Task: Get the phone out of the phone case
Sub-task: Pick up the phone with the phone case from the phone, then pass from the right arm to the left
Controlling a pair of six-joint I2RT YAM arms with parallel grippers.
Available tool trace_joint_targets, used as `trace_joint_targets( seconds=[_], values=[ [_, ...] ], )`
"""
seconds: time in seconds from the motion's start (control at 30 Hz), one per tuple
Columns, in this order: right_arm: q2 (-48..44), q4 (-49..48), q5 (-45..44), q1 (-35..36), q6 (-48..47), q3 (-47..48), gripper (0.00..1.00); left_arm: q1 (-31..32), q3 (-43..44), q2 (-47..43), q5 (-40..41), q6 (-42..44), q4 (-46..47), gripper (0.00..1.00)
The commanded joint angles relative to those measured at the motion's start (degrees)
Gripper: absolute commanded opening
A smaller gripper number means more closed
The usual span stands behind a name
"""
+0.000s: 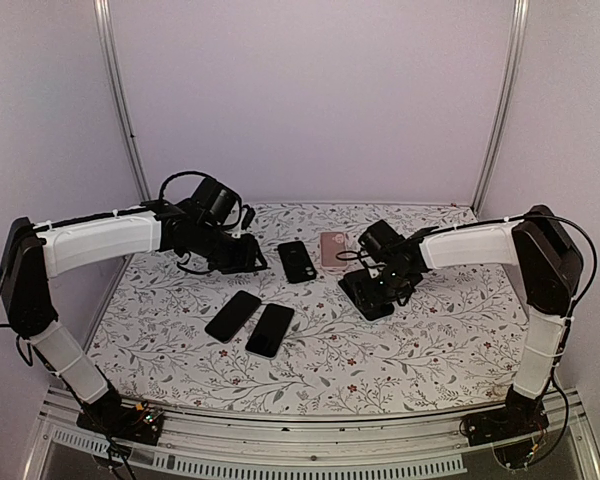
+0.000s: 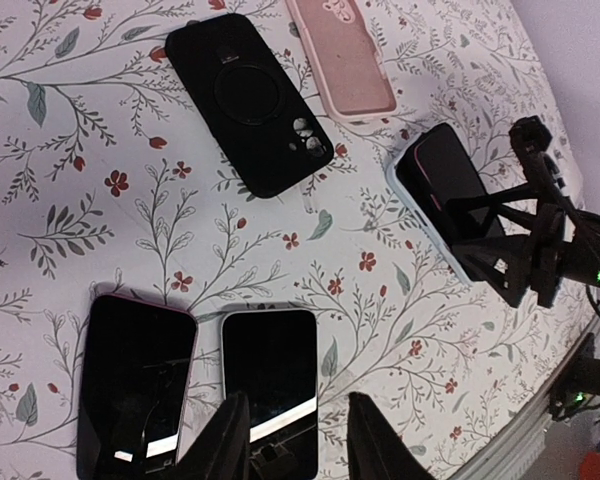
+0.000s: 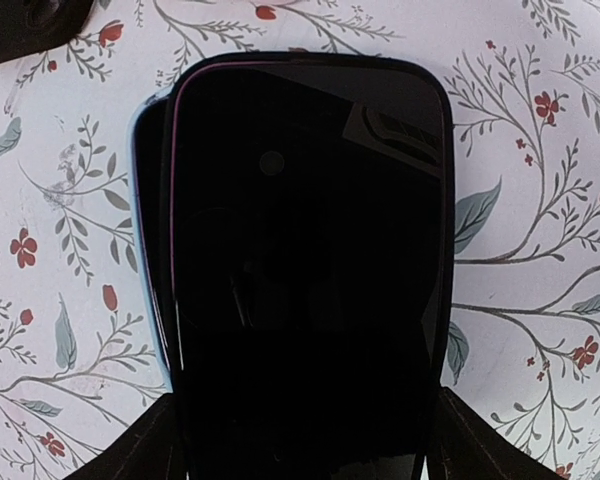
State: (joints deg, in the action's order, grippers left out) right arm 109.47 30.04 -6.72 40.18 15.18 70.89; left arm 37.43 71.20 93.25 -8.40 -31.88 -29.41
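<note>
phone (image 3: 310, 280), a glossy black slab with rounded corners, lies right of centre on the flowered cloth (image 1: 430, 340). its long axis runs straight away from the right pincer (image 3: 305, 450), which pinches its two long edges. a pale blue case (image 3: 145, 230) peeks out on the left. the left pincer (image 2: 295, 440) hangs spread and empty, farther off.

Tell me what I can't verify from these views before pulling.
- Right wrist: phone hides most of its blue case; bottom edge cuts off its near end.
- Top: right gripper covers that phone; seating unreadable.
- Left wrist: left gripper and frame edge cut off two near phones.
</note>
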Motion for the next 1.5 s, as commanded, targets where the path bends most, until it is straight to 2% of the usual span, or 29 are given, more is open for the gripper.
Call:
trace_joint_targets(
  seconds=[0.0, 0.23, 0.5, 0.83, 1.27, 1.37, 1.47],
  values=[
    [0.0, -1.1, 0.7, 0.3, -0.3, -0.5, 0.69, -0.7, 0.7, 0.4, -0.5, -0.6, 1.0, 0.35],
    [-4.1, -1.2, -1.1, 0.3, -0.5, 0.5, 0.47, -0.7, 0.5, 0.5, -3.0, -2.0, 3.0, 0.36],
    [-9.4, -3.1, -1.6, 2.5, -0.8, 1.5, 0.38, -0.9, 1.5, 1.9, -9.1, -6.3, 8.4, 0.38],
    [-9.9, -5.2, -1.7, 8.7, -0.3, 8.1, 0.36, -0.9, 3.3, 5.4, -15.0, -13.6, 17.5, 0.4],
    [-7.6, -7.2, -2.2, 14.6, 0.0, 13.7, 0.36, -0.6, 2.8, 6.8, -15.6, -16.8, 21.7, 0.45],
    [-7.8, -7.4, -2.1, 14.9, -0.1, 13.7, 0.36, -0.6, 2.3, 7.2, -16.9, -17.8, 23.5, 0.39],
    [-8.3, -7.7, -2.5, 14.9, -0.1, 13.6, 0.37, -0.5, 2.0, 7.8, -18.1, -18.7, 24.8, 0.29]
  ],
)
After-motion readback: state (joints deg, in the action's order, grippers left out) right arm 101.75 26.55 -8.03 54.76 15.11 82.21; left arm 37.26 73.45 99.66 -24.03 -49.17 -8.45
